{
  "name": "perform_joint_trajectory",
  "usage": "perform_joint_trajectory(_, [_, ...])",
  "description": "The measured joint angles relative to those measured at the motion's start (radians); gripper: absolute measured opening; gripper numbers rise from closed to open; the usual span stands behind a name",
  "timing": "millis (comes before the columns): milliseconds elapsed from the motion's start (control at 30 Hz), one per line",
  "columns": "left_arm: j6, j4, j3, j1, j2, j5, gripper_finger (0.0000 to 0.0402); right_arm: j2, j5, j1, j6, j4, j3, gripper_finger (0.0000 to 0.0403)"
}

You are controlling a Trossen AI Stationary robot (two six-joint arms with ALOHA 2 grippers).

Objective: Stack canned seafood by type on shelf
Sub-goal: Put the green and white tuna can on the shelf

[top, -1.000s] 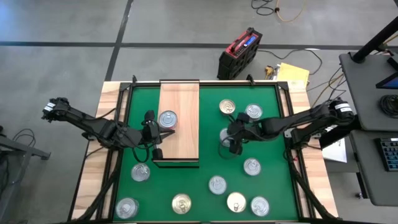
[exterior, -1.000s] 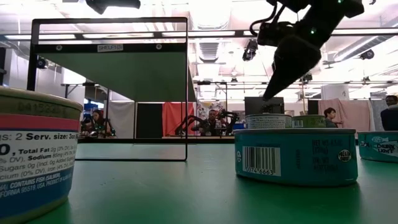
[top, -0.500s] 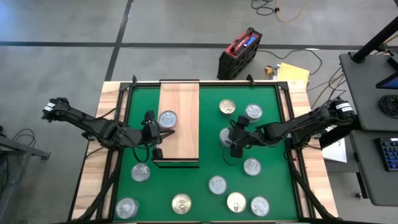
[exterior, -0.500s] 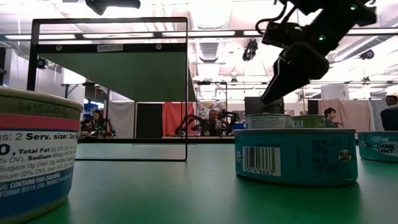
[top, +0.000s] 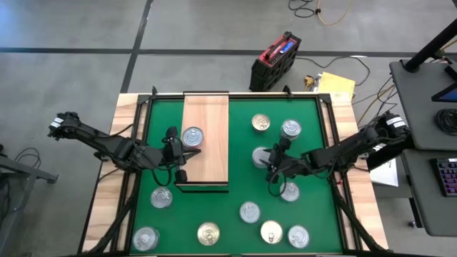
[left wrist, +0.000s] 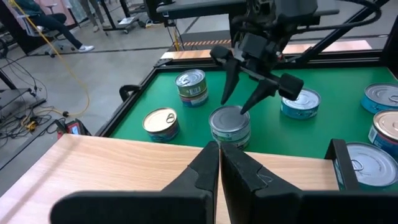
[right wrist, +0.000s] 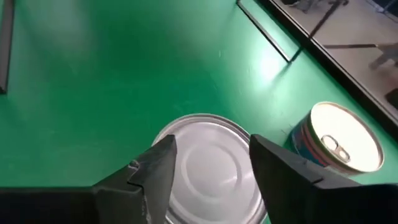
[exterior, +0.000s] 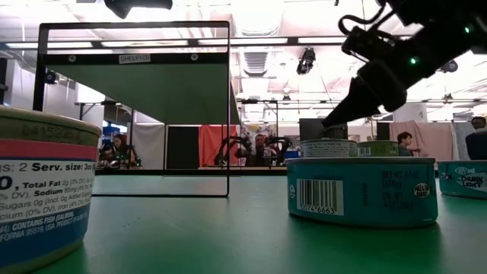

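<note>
Readable writing: the near tin (exterior: 46,194) in the low view carries nutrition print, "Serv. size", "Total Fat", "Sodium" and "CONTAINS FISH (SALMON)"; the teal tin (exterior: 361,190) shows a barcode; a third tin (exterior: 462,178) at the edge reads "CHUNK LIGHT"; the shelf frame bears a tag "SHELF".
Shelf (top: 206,118): light wooden board on the left half of the green mat (top: 235,178), its far end against the mat's back edge, dark frame at its near end.
Tin on shelf (top: 192,136): one silver-lidded tin, at the board's left edge, about midway along.
Right gripper (top: 270,165): above the mat, right of the shelf; its fingers (right wrist: 155,168) stand apart over the lid of a plain silver-lidded tin (right wrist: 208,167), not yet clamped on it; the left wrist view shows the fingertips above the tin from the shelf side (left wrist: 245,84).
Left gripper (top: 178,146): at the shelf's left edge, just beside the tin there; its fingers (left wrist: 208,168) are pressed together, holding nothing.
Loose tins: two (top: 260,123) (top: 290,128) toward the back right, one (top: 289,190) near the right gripper, the rest along the front, two gold-lidded (top: 208,233) (top: 271,231).
Edges: the front row lies near the mat's front edge.
Open room: most of the board is bare; a clear green strip runs between the shelf and the right-hand tins.
</note>
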Motion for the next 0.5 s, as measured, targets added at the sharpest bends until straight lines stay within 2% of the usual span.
perform_joint_trajectory(167, [-0.002,0.003,0.000,0.000,0.000,0.000,0.0000,0.000,0.002,0.000,0.010,0.138,-0.058,0.0148])
perform_joint_trajectory(500, [-0.002,0.004,0.000,0.000,0.000,0.000,0.0000,0.001,0.002,0.004,0.011,0.172,-0.100,0.0053])
